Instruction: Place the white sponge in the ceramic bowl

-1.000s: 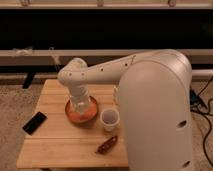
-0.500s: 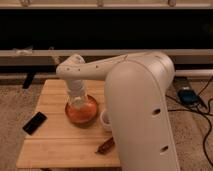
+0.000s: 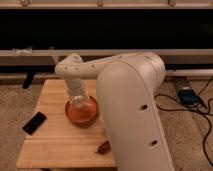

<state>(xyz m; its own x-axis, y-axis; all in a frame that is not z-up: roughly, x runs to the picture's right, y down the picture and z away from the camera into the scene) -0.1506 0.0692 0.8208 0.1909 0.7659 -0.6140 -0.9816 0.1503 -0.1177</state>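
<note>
Camera view: the gripper (image 3: 79,104) is lowered directly over the ceramic bowl (image 3: 90,116), wrist pointing down into it. Whether it is spread or pinching cannot be told. The white sponge is not visible; it is probably hidden under the wrist, inside the bowl. The black phone (image 3: 34,122) lies left of the bowl. Step in hand: placement. Next move calls for a straight vertical retreat

My arm bends down over the ceramic bowl (image 3: 82,113), my gripper (image 3: 78,103) held above its rim.
</note>
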